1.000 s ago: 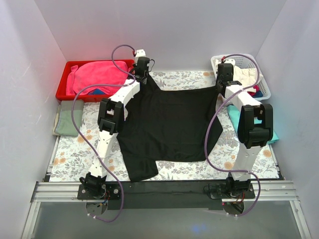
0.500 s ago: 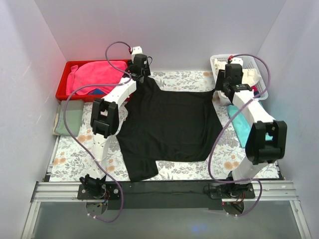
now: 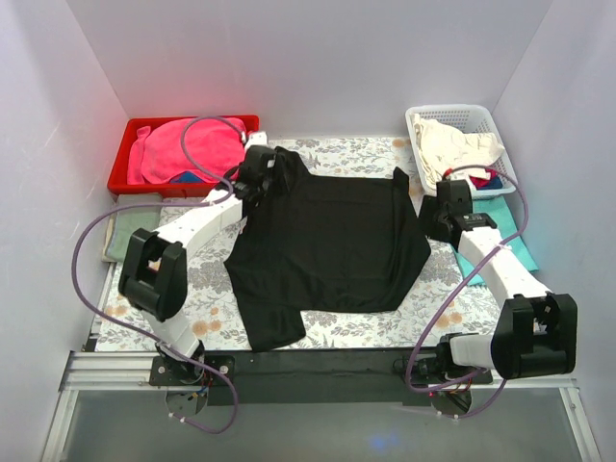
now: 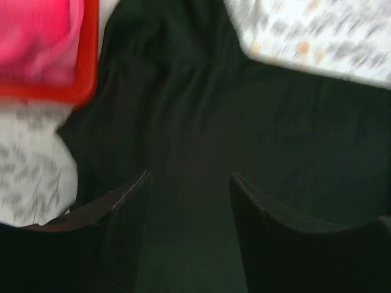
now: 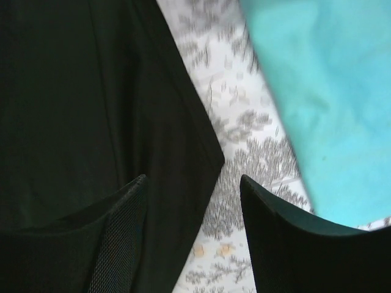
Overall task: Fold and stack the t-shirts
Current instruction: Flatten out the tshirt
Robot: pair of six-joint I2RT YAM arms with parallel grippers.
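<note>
My left pincer (image 4: 189, 178) hangs spread wide, gripping nothing, over the far-left sleeve of the large soft black cotton t-shirt (image 3: 327, 241), beside the red plastic bin (image 4: 90, 73). My right pincer (image 5: 192, 181) gapes empty above that shirt's right edge, near the teal cotton t-shirt (image 5: 317, 91).

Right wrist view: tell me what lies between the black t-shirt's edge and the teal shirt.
Only a bare strip of the floral table cover separates the black t-shirt from the teal shirt; the right wrist view shows it clearly.
</note>
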